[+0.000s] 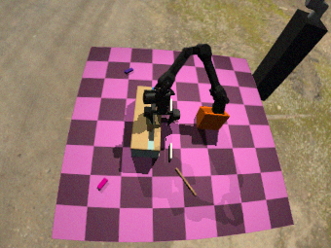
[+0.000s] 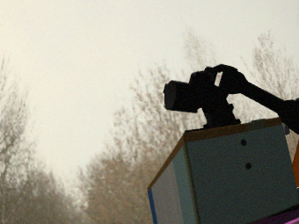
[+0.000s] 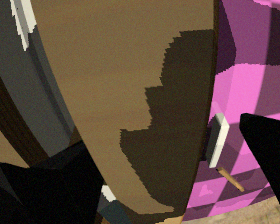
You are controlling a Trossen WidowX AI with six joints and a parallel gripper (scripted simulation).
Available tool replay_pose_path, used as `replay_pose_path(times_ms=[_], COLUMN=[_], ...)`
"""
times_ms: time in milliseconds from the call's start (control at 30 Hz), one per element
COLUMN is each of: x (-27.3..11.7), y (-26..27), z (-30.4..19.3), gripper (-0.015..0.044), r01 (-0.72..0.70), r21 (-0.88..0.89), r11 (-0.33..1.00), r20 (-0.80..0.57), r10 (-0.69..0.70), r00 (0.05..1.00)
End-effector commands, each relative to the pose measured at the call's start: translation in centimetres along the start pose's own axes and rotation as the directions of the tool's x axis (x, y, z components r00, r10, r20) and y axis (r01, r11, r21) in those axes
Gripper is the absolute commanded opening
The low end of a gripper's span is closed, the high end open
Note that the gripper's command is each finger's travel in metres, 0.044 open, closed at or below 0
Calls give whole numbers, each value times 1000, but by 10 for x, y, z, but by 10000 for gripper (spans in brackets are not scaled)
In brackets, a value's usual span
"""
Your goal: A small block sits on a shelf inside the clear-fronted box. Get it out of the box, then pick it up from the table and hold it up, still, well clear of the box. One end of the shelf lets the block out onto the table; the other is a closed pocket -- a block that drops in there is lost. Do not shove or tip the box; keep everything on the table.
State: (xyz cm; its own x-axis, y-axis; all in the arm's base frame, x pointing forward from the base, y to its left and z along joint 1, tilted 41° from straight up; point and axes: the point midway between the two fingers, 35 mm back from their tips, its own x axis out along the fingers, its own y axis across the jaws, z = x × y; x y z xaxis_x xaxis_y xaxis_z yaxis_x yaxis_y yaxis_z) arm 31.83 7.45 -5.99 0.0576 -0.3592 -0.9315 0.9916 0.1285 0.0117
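Observation:
The box has a tan wooden top (image 1: 139, 136) (image 3: 120, 65) and a grey-green side wall (image 2: 242, 187) with two dark round marks. A long dark grey band (image 3: 42, 95) runs along the top, with white patches beside it. My gripper (image 1: 162, 116) (image 3: 177, 129) is open and empty, low over the box. In the top view, one finger is over the tan top and the other beyond its right edge, over the table. In the exterior view the gripper's lower end meets the line of the box top; contact cannot be told. I cannot make out the small block or shelf.
A white slab (image 1: 170, 152) (image 3: 218, 141) stands beside the box. A thin brown stick (image 1: 186, 182) (image 3: 231, 180) lies nearby. An orange block-like object (image 1: 212, 120) is right of the box, by the arm. A magenta piece (image 1: 102, 184) and a blue-purple piece (image 1: 128, 71) lie farther off.

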Motion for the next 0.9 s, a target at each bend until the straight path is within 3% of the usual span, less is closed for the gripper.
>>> replay_pose_path(times_ms=[0,867], x=[3,3], y=[0,-2], z=[-8,-8], gripper=[400,400], r01=[2,2], r21=[5,5], r11=[1000,1000], r20=[-6,-6], r10=[-2,-2], r00=[1000,1000])
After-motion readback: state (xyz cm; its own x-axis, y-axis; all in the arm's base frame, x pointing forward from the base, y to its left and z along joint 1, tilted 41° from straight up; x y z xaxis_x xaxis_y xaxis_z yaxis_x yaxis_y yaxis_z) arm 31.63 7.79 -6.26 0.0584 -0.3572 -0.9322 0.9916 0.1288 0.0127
